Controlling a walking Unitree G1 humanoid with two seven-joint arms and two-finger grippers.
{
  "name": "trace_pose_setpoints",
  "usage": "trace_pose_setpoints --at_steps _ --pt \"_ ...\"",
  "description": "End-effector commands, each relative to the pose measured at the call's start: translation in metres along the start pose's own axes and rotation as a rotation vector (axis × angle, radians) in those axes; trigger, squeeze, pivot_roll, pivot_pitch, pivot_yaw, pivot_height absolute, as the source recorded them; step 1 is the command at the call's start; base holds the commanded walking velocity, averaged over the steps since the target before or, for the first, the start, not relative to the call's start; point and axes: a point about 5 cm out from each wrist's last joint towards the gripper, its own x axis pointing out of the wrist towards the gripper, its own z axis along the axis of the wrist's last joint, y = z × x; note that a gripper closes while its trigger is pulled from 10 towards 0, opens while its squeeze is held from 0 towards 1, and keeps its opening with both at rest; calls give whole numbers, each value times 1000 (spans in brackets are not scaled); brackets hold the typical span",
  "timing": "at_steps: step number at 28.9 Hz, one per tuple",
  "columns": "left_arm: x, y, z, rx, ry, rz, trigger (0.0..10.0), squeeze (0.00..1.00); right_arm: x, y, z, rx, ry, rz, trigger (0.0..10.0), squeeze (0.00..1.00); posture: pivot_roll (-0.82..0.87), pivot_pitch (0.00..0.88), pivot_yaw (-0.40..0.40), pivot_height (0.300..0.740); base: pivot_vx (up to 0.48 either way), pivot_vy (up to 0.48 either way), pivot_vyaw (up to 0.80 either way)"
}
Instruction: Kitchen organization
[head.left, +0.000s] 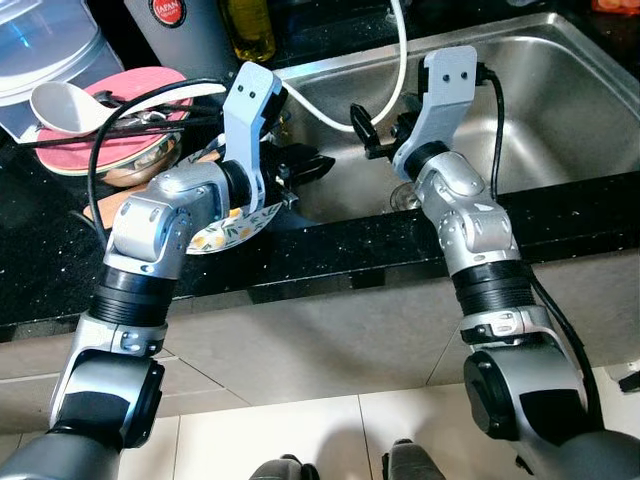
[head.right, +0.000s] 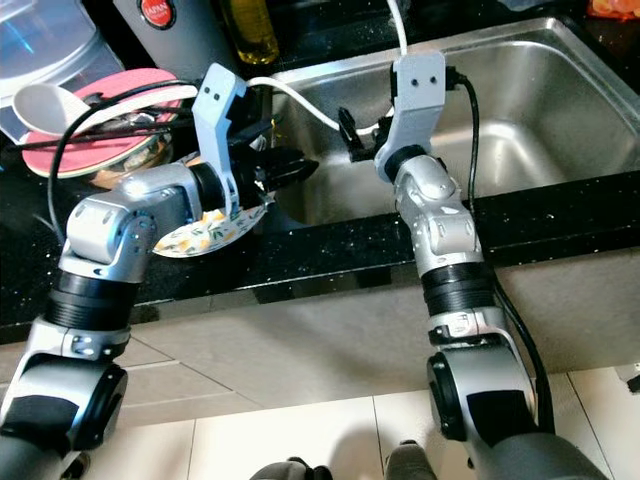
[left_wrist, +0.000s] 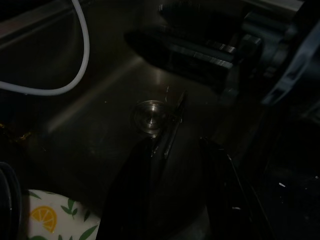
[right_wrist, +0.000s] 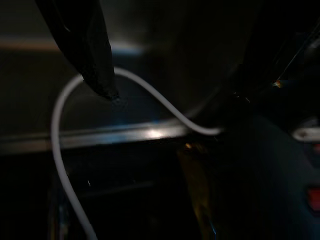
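reaching over the steel sink (head.left: 560, 90), both hands (head.left: 305, 165) (head.left: 365, 128) open and empty; lemon-patterned plate (head.left: 232, 232) beside left hand still unsorted.

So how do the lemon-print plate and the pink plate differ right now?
The lemon-print plate is white with lemons and leaves, sitting at the sink's edge beneath the left tool. The pink plate lies farther back on the counter, carrying a white spoon and chopsticks. Both rest on the black counter.
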Motion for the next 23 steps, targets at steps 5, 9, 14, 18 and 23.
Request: trace_pose_setpoints --at_steps 5,9,14,18,23 --pt "-2 7 1 1 -3 13 10000 0 -1 11 6 10 -40 11 10000 0 -184 133 283 740 0 0 0" --pt "-1 9 2 3 -6 10 10000 0 -2 11 12 15 -64 3 10000 0 -202 133 314 740 0 0 0" --pt "-1 11 3 13 -7 12 10000 0 -4 13 12 9 -62 3 10000 0 -206 138 336 740 0 0 0" --pt "-5 13 5 23 -11 13 10000 0 -5 15 14 11 -69 5 10000 0 -221 153 378 740 0 0 0" --pt "-11 16 11 50 -35 34 10000 0 -11 29 27 67 -156 102 10000 0 -228 157 385 740 0 0 0"
